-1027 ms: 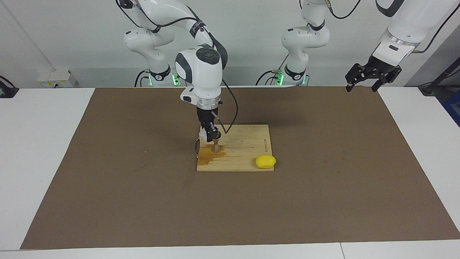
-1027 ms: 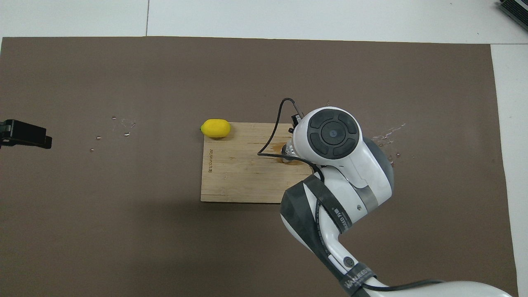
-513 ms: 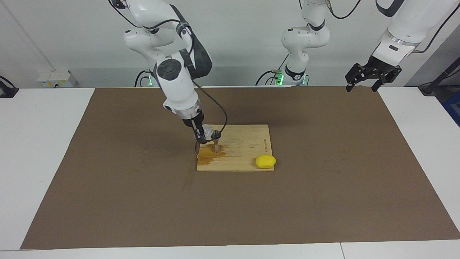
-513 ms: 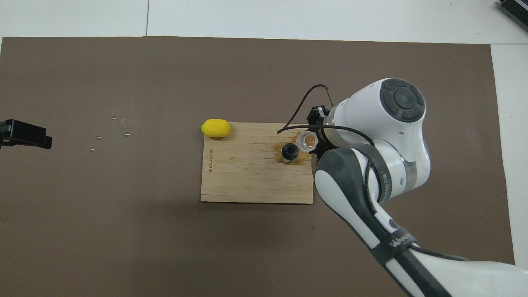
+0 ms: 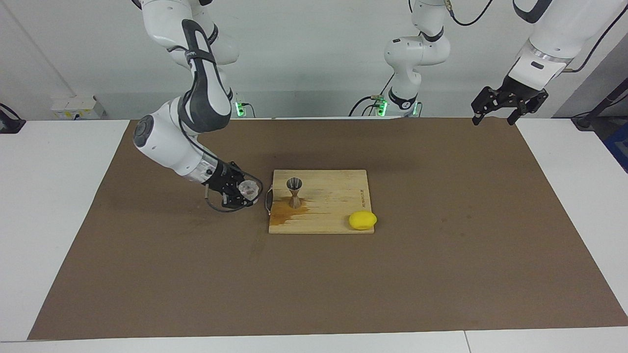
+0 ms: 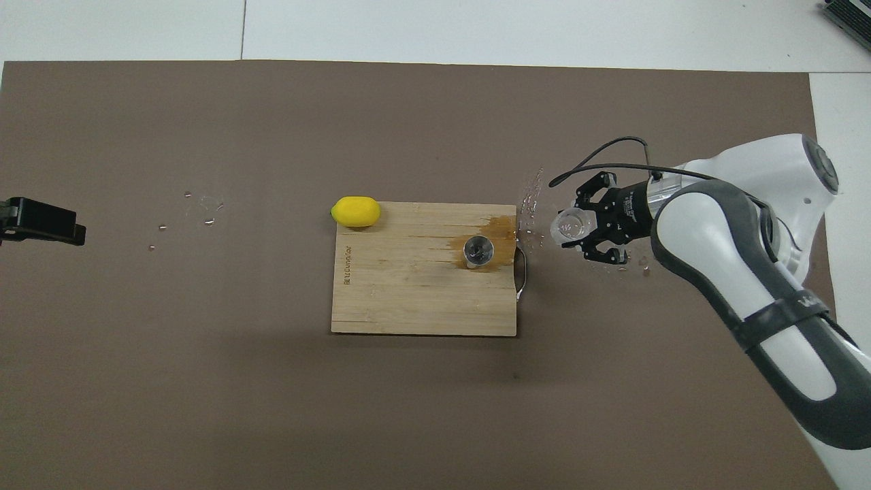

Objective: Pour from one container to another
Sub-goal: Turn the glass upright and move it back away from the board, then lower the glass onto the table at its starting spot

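Your right gripper (image 5: 244, 192) has its fingers closed round the glass cup (image 5: 248, 189), holding it roughly upright w/ the mouth facing up. It hangs over the brown mat (image 5: 441, 235), just beside the board's handle (image 5: 268, 200) at the right arm's end of the counter (image 5: 54, 196). From overhead, the cup (image 6: 569, 226) shows its open rim, clear of the board (image 6: 408, 292).

The jigger (image 5: 294, 192) stands upright on the board, near the edge at the right arm's end, apart from the cup. A brown wet stain (image 5: 287, 212) spreads on the wood at its foot, toward the board's corner. In the overhead view you see the jigger (image 6: 478, 251) w/ small droplets (image 6: 531, 204) on the mat beside the board.

A lemon (image 5: 362, 220) sits on the board's corner farthest from the robots, at the left arm's end.

Your left gripper (image 5: 508, 105) waits raised over the mat's corner nr the left arm's base, fingers spread, holding nothing.
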